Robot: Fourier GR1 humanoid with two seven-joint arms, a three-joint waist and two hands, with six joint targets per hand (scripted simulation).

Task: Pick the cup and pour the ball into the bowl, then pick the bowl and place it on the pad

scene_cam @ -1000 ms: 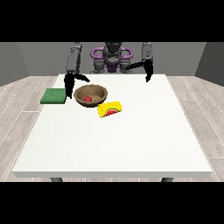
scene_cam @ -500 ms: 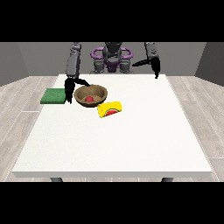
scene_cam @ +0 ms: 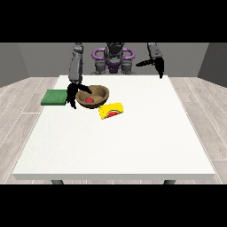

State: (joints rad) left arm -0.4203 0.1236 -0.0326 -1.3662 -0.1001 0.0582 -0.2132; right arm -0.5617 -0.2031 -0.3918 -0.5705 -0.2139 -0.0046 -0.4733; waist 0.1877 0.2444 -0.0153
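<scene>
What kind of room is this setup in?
Probably a bare test room for tabletop handling: a large white table, wood-plank floor, plain grey walls, and only a bowl with a red ball in it, a yellow cup and a green pad.

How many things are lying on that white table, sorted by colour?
Green: 1, the flat green pad
Brown: 1, the wooden bowl
Red: 1, the ball inside the bowl
Yellow: 1, the yellow cup lying on its side
Total: 4
</scene>
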